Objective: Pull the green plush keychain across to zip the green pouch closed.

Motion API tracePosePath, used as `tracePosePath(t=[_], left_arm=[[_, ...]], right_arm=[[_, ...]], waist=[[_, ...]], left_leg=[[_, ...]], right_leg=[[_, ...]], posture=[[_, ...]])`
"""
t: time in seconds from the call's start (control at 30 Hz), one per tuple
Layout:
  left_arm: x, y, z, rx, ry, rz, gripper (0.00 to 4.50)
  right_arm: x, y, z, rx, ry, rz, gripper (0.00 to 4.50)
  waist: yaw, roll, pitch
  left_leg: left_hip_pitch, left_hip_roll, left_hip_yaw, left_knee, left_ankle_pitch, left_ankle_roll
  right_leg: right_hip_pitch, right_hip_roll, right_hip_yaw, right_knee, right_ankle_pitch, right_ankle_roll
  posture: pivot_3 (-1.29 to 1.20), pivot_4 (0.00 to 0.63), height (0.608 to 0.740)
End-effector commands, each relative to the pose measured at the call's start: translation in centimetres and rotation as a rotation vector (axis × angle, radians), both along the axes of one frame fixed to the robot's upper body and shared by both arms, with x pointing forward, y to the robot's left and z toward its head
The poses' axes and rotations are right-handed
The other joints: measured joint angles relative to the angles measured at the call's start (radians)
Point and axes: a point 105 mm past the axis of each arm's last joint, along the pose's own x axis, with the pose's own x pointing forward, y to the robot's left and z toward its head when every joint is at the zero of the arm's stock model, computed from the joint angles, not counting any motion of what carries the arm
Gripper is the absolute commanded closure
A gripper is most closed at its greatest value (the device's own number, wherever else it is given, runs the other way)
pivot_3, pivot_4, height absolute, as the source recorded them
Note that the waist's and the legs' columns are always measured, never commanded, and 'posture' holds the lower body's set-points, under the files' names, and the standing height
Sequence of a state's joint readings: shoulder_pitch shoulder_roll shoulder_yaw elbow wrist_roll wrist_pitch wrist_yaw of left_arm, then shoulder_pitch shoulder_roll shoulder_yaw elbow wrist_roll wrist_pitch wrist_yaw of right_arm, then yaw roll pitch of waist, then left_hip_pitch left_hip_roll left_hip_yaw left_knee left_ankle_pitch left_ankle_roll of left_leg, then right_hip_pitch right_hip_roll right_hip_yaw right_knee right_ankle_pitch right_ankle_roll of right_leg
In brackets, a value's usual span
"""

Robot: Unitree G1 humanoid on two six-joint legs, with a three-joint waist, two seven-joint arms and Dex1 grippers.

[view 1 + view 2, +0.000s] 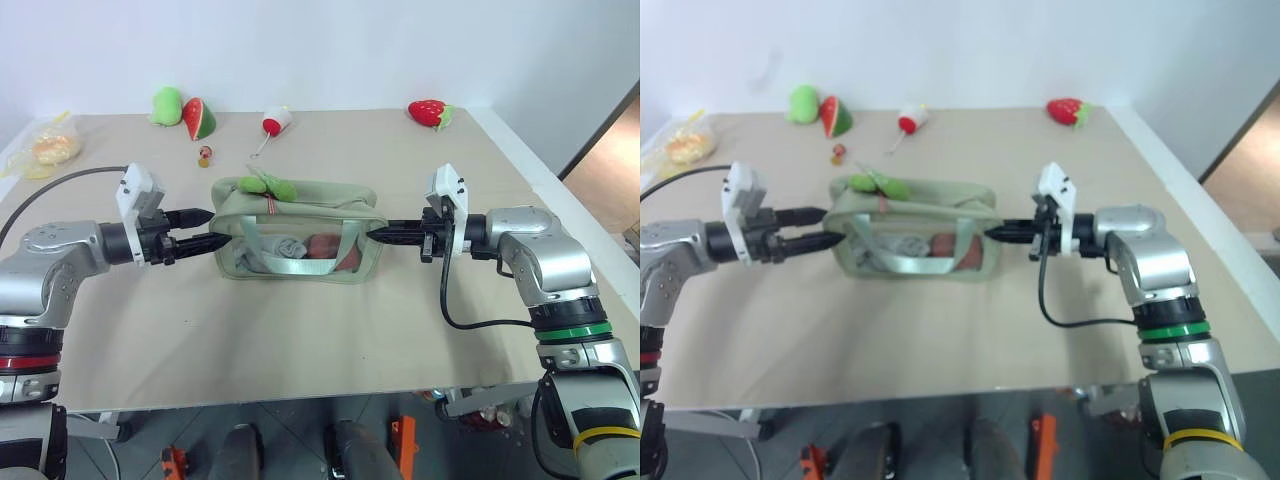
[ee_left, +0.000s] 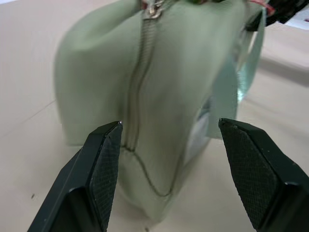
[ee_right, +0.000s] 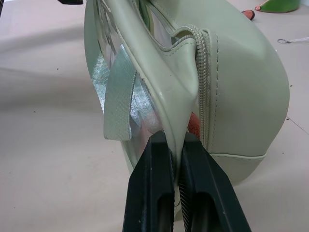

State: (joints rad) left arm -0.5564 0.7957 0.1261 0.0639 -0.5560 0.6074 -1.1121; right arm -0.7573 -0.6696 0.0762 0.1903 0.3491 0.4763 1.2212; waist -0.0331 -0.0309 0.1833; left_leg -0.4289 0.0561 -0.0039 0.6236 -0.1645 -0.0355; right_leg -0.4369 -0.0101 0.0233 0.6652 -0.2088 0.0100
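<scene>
The green pouch (image 1: 300, 205) stands mid-table, with things showing through its clear side panel. The green plush keychain (image 1: 268, 184) lies on its top near the left end. My left gripper (image 1: 213, 227) is open and level at the pouch's left end. In the left wrist view its fingers (image 2: 104, 159) stand wide apart, with the zippered end wall (image 2: 159, 72) just ahead of them. My right gripper (image 1: 372, 235) is shut on the pouch's right end. The right wrist view shows its fingertips (image 3: 161, 145) pinching the fabric edge beside the zipper (image 3: 205, 87).
Along the table's far side sit a green plush toy (image 1: 165, 105), a watermelon-slice plush (image 1: 200, 118), a red-and-white item (image 1: 275, 121) and a strawberry plush (image 1: 428, 112). A plastic bag (image 1: 45, 148) lies far left. A small bead-like item (image 1: 205, 154) sits behind the pouch.
</scene>
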Motion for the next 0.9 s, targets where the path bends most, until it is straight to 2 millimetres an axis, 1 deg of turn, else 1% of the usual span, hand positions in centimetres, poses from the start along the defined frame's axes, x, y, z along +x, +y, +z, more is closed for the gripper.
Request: tracePosePath(t=[0.03, 0.07, 0.1, 0.2, 0.33, 0.37, 0.67, 0.77, 0.8, 0.87, 0.9], left_arm=[[0.1, -0.2, 1.1, -0.012, -0.047, -0.006, 1.2], [0.2, -0.3, 1.3, -0.02, -0.057, -0.009, 1.72], [0.2, -0.4, 1.6, -0.028, -0.071, -0.011, 1.99], [0.2, -0.7, 2.8, -0.092, -0.099, -0.027, 3.03], [0.0, -0.8, 2.8, -0.102, -0.093, -0.036, 4.38], [0.0, -0.9, 2.7, -0.1, -0.092, -0.037, 4.48], [0.4, -0.6, 1.2, -0.046, -0.051, 0.009, 4.48], [0.3, -0.6, 0.9, -0.043, -0.046, 0.009, 4.48], [0.2, -0.6, 0.8, -0.042, -0.044, 0.009, 4.5], [0.3, -0.6, 0.6, -0.041, -0.044, 0.011, 4.5], [0.3, -0.6, 0.6, -0.044, -0.042, 0.011, 4.5]], right_arm=[[-0.3, -0.3, 0.5, -0.007, -0.022, -0.001, 4.5], [-0.3, -0.3, 0.5, -0.008, -0.022, -0.002, 4.5], [-0.3, -0.3, 0.5, -0.009, -0.021, -0.004, 4.5], [-0.3, -0.4, 0.5, -0.011, -0.021, -0.005, 4.5], [-0.3, -0.4, 0.5, -0.013, -0.021, -0.005, 4.5], [-0.4, -0.4, 0.5, -0.013, -0.021, -0.004, 4.5], [-0.1, -0.4, 0.3, -0.023, -0.027, -0.019, 4.5], [0.2, -0.5, 0.9, 0.021, -0.033, -0.028, 4.5], [0.1, -0.6, 1.0, 0.028, -0.026, -0.022, 3.78], [0.0, -0.7, 1.1, 0.026, -0.018, -0.016, 3.18], [-0.2, -0.8, 1.2, 0.028, -0.017, -0.009, 2.81]], waist=[[0.0, 0.0, 0.0], [0.0, 0.0, 0.0], [0.001, 0.0, 0.0], [0.001, 0.0, 0.0], [0.0, 0.0, 0.0], [0.0, 0.0, 0.0], [0.0, 0.0, 0.0], [0.0, 0.0, 0.0], [0.0, 0.0, 0.0], [0.001, 0.0, 0.0], [0.001, 0.0, 0.0]], left_leg=[[0.0, 0.0, 0.0, 0.0, 0.0, 0.0], [0.0, 0.0, 0.0, 0.0, 0.0, 0.0], [0.0, 0.0, 0.0, 0.0, 0.0, 0.0], [0.0, 0.0, 0.0, 0.001, 0.0, 0.0], [0.0, 0.0, 0.0, 0.0, 0.0, 0.0], [0.0, 0.0, 0.0, 0.0, 0.0, 0.0], [0.0, 0.0, 0.0, 0.0, 0.0, 0.0], [0.0, 0.0, 0.0, 0.0, 0.0, 0.0], [0.0, 0.0, 0.0, 0.0, 0.0, 0.0], [0.0, 0.0, 0.0, 0.0, 0.0, 0.0], [0.0, 0.0, 0.0, 0.0, 0.0, 0.0]], right_leg=[[0.0, 0.0, 0.0, 0.0, 0.0, 0.0], [0.0, 0.0, 0.0, 0.0, 0.0, 0.0], [0.0, 0.0, 0.0, 0.0, 0.0, 0.0], [0.0, 0.0, 0.0, 0.0, 0.0, 0.0], [0.0, 0.0, 0.0, 0.0, 0.0, 0.0], [0.0, 0.0, 0.0, 0.0, 0.0, 0.0], [0.0, 0.0, 0.0, 0.0, 0.0, 0.0], [0.0, 0.0, 0.0, 0.0, 0.0, 0.0], [0.0, 0.0, 0.0, 0.0, 0.0, 0.0], [0.0, 0.0, 0.0, 0.0, 0.0, 0.0], [0.0, 0.0, 0.0, 0.0, 0.0, 0.0]], posture=[[0.0, 0.15, 0.74], [0.0, 0.15, 0.74], [0.0, 0.15, 0.74], [0.0, 0.15, 0.74], [0.0, 0.15, 0.74], [0.0, 0.15, 0.74], [0.0, 0.15, 0.74], [0.0, 0.15, 0.74], [0.0, 0.15, 0.74], [0.0, 0.15, 0.74], [0.0, 0.15, 0.74]])
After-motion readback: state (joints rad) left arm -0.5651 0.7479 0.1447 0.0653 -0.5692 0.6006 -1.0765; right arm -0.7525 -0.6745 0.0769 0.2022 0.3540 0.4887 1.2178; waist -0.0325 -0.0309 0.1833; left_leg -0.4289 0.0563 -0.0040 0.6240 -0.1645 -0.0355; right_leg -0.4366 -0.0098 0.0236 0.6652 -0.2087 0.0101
